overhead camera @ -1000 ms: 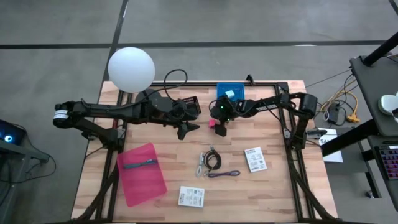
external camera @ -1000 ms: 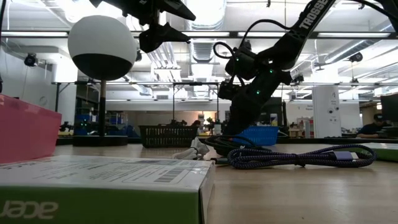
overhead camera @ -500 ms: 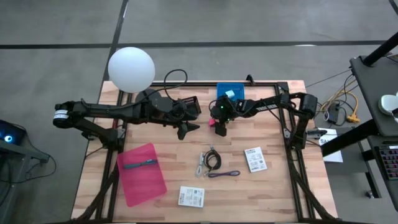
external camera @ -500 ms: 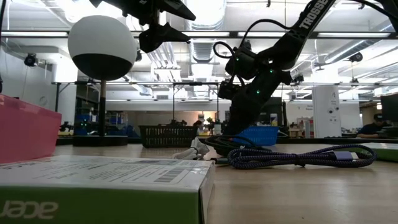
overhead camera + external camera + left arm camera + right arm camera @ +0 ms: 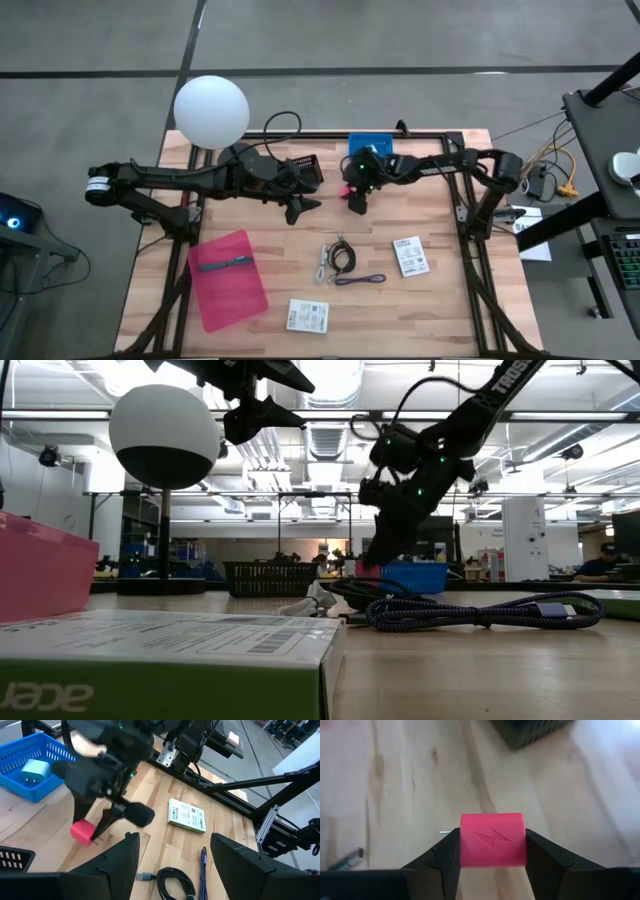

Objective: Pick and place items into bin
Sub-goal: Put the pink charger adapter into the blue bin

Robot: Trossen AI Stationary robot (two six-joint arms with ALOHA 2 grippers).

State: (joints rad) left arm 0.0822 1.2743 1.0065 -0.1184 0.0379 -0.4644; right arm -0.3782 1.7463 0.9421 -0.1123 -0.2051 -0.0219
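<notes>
1. Lifted since a second ago: the right arm has risen off the wood, and the right gripper (image 5: pixel 355 203) now carries the pink cube (image 5: pixel 493 840) clear of the table (image 5: pixel 440 300), where before it was still down at the surface.
2. From where I stand the table is the biggest thing here, with a white globe lamp (image 5: pixel 211 111) at its far left corner.
3. Across the far side the left arm reaches in, its left gripper (image 5: pixel 300 208) hanging above the wood with the fingers spread wide and nothing between them.
4. Toward the near left lies a pink tray (image 5: pixel 228 279) with the teal pen (image 5: pixel 224 264) on it.
5. At the far edge sit the blue bin (image 5: pixel 371 147) (a pale teal cube (image 5: pixel 34 771) already inside) and a black basket (image 5: pixel 306 168) to its left.
6. Two white packets (image 5: pixel 409 255) lie on the near half, one right of the cables, one nearer the front edge.
7. Between them are the black cable (image 5: pixel 342 258) and the purple cable (image 5: pixel 360 280), coiled close together.
8. Smallest, the pink cube is pinched between the right gripper's two fingers (image 5: pixel 445 857), its lightning mark facing the wrist camera, hanging just short of the bin.
</notes>
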